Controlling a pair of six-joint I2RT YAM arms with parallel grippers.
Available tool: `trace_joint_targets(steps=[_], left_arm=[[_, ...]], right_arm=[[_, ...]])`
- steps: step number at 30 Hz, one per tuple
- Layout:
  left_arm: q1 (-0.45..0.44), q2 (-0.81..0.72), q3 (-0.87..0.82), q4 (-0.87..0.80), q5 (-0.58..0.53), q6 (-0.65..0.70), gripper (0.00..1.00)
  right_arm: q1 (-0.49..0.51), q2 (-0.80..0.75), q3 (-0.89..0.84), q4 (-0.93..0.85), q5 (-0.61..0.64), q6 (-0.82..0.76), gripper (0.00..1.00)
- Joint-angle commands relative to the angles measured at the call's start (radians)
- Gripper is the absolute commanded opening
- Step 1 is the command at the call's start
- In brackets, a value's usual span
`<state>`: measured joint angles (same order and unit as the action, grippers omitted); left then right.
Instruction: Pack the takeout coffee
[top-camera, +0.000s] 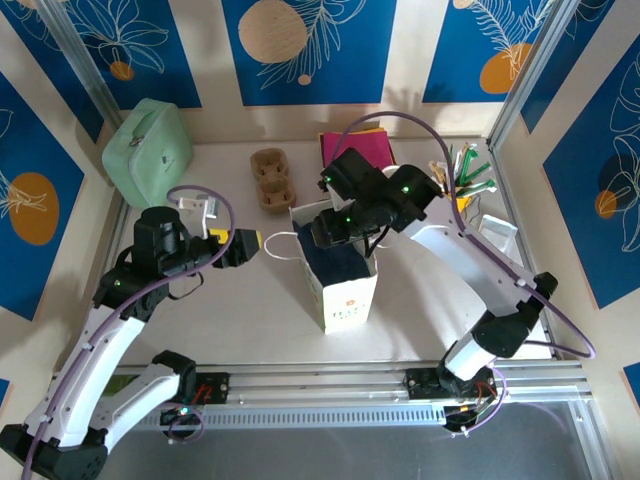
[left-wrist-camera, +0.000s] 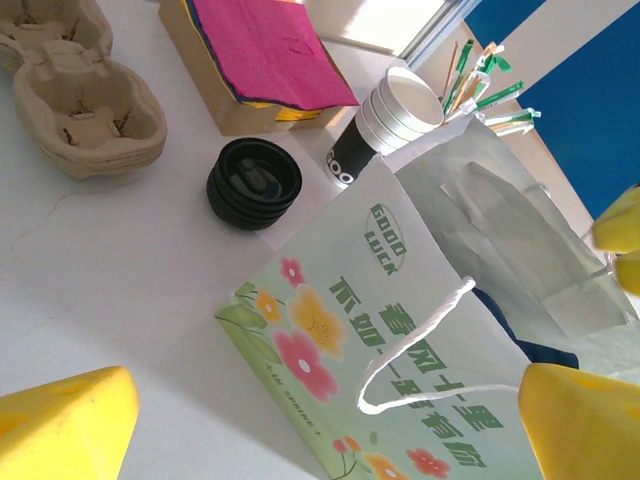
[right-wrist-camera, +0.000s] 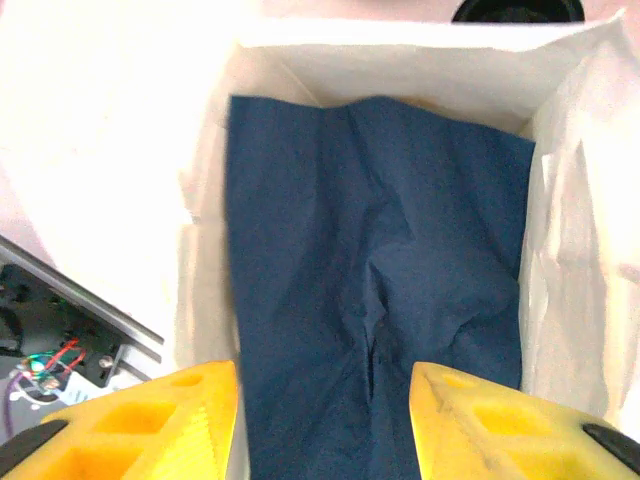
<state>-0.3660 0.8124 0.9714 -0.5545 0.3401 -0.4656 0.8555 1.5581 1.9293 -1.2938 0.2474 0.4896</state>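
Starting with the table (top-camera: 250, 312), carrying everything. Finding the bag (top-camera: 350, 295) standing upright at its middle, mouth open, printed face turned toward the arm bases. Passing the green case (top-camera: 147, 150) at the far left, well apart from the bag. Looking down into the bag from the right wrist and meeting a blue sheet (right-wrist-camera: 380, 260) crumpled across the inside, covering the bottom. Seeing the right tool (right-wrist-camera: 325, 395) hanging over the bag's mouth, released, fingers parted with nothing between them. Seeing the left tool (top-camera: 250, 243) just beside the bag's left face, near the handle (left-wrist-camera: 420, 340), spread wide and gripping nothing. Noting the carrier (top-camera: 273, 178), the pink napkins (top-camera: 355, 145), the stacked cups (left-wrist-camera: 395, 120) and the lids (left-wrist-camera: 254, 182) sitting behind the bag. Being unable to place the coffee: possibly hidden under the sheet. Judging the packing as nearly finished in that case, leaving only lifting the tools clear; otherwise needing the coffee found, grasped and lowered upright into the bag.
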Motion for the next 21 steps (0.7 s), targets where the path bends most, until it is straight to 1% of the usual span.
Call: trace_joint_targets(steps=[1, 5, 10, 13, 17, 20, 21], left_arm=[[0.009, -0.019, 0.011, 0.014, -0.035, 0.021, 0.99], [0.009, -0.030, 0.012, 0.017, -0.108, 0.034, 0.99], [0.009, -0.063, -0.020, 0.044, -0.266, 0.050, 0.99], [0.009, -0.087, -0.048, 0.067, -0.405, 0.075, 0.99], [0.010, -0.111, -0.105, 0.119, -0.619, 0.127, 0.99], [0.010, -0.135, -0.202, 0.223, -0.798, 0.177, 0.99], [0.010, -0.143, -0.239, 0.267, -0.846, 0.198, 0.99]], right_arm=[[0.002, -0.070, 0.028, -0.001, -0.004, -0.025, 0.49], [-0.019, -0.147, 0.005, 0.037, 0.067, -0.026, 0.55], [-0.080, -0.277, -0.099, 0.119, 0.119, -0.043, 0.65], [-0.138, -0.374, -0.212, 0.192, 0.166, -0.065, 0.71], [-0.267, -0.527, -0.408, 0.318, 0.219, -0.077, 0.80], [-0.348, -0.633, -0.561, 0.395, 0.376, -0.027, 0.86], [-0.371, -0.671, -0.623, 0.439, 0.414, -0.034, 0.89]])
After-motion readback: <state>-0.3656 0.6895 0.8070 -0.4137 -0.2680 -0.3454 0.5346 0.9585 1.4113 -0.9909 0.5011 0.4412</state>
